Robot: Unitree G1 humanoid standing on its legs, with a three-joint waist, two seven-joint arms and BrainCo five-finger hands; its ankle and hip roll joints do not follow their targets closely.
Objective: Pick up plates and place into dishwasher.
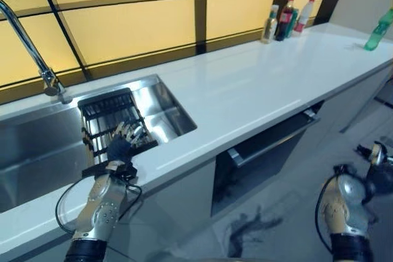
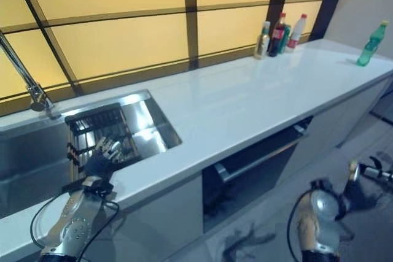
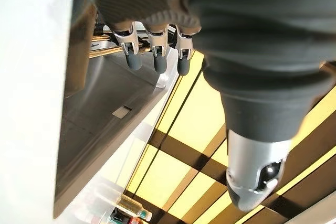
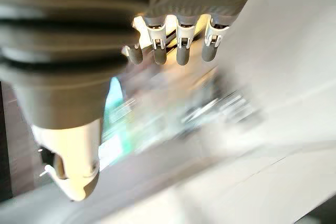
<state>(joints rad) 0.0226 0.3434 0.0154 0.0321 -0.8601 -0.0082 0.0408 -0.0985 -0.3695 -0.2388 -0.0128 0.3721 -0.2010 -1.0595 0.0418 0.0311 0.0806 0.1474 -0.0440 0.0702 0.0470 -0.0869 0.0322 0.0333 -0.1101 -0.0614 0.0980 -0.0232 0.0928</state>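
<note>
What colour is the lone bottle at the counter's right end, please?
Green bottle, clearest in the right eye view.

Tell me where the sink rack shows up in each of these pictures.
Left eye view: black rack in the sink, lower left, left hand over its near end.
Right eye view: rack lower left.
Left wrist view: only bars past the fingers.
Right wrist view: not in it.
Shared landmark: faucet.

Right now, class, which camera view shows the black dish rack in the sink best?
The left eye view: the dish rack shows whole, the left hand over it. The right eye view shows it similarly; the left wrist view catches an edge.
</note>
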